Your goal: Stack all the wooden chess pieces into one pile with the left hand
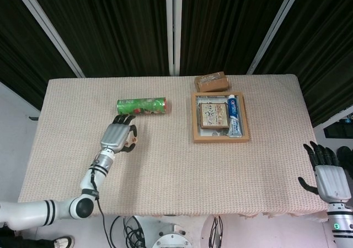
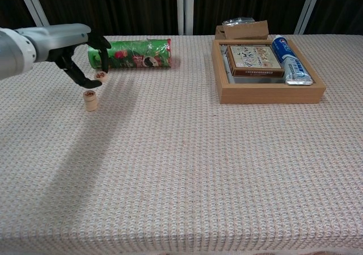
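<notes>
Chest view is showing the left hand (image 2: 79,54) pinching a wooden chess piece (image 2: 100,76) in the air just above a small stack of pieces (image 2: 89,100) on the table (image 2: 187,164), beside the green can (image 2: 133,54); head view shows the right hand (image 1: 330,176) at the table edge, fingers spread

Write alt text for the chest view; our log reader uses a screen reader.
The left hand pinches a wooden chess piece in the air, up and right of a short pile on the table. Behind lie a green can and a wooden tray with a box and toothpaste.
</notes>
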You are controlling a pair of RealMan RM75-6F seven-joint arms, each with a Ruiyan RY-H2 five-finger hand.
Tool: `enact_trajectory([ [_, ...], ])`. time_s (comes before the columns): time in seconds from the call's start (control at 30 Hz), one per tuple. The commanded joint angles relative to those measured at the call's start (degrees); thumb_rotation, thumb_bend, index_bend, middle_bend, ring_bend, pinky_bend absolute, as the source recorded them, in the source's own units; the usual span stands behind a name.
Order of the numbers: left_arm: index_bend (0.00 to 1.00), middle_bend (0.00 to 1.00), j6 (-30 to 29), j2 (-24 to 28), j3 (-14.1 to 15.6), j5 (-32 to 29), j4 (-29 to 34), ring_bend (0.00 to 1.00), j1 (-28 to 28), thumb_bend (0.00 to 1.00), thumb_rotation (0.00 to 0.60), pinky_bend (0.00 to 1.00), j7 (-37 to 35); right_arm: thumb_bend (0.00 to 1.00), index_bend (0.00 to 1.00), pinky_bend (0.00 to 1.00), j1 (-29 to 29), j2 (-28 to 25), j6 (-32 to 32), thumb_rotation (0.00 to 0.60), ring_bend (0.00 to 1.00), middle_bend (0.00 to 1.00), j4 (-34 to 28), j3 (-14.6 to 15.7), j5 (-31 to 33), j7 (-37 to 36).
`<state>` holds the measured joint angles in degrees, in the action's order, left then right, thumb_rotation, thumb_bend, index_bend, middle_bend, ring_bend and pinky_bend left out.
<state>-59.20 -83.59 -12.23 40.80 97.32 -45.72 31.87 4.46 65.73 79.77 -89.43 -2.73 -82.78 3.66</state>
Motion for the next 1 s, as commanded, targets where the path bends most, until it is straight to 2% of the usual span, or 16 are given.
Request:
enact_trajectory([
  [0.03, 0.49, 0.08, 0.44, 3.6, 1.41, -2.81, 2.77, 0.0, 1.07, 0.31, 0.6, 0.0, 0.84, 0.18, 0.0, 0.0, 0.56, -0.07, -0.36, 0.6, 0.0, 0.0, -1.24, 0.05, -0.51, 1.18],
  [0.37, 0.48, 0.08, 1.13, 5.77, 3.0, -1.16, 2.4, 0.0, 1.86, 0.31, 0.6, 0.0, -1.86, 0.18, 0.0, 0.0, 1.26, -0.03, -0.47, 0.6, 0.0, 0.0, -4.06, -0.09, -0.66, 4.19],
  [0.63, 0.48, 0.08, 1.57, 2.58, 3.52, 2.67, -1.6, 0.0, 2.12, 0.31, 0.6, 0.0, -5.26, 0.18, 0.0, 0.0, 1.44, -0.13, -0.71, 0.6, 0.0, 0.0, -4.55, -0.16, -0.03, 4.98],
  [1.0, 0.48, 0.08, 2.99, 0.17, 3.16, 2.7, -5.3, 0.0, 1.55, 0.31, 0.6, 0.0, -7.11, 0.18, 0.0, 0.0, 1.31, -0.3, -0.6, 0.6, 0.0, 0.0, -4.21, -0.07, 0.4, 4.47],
])
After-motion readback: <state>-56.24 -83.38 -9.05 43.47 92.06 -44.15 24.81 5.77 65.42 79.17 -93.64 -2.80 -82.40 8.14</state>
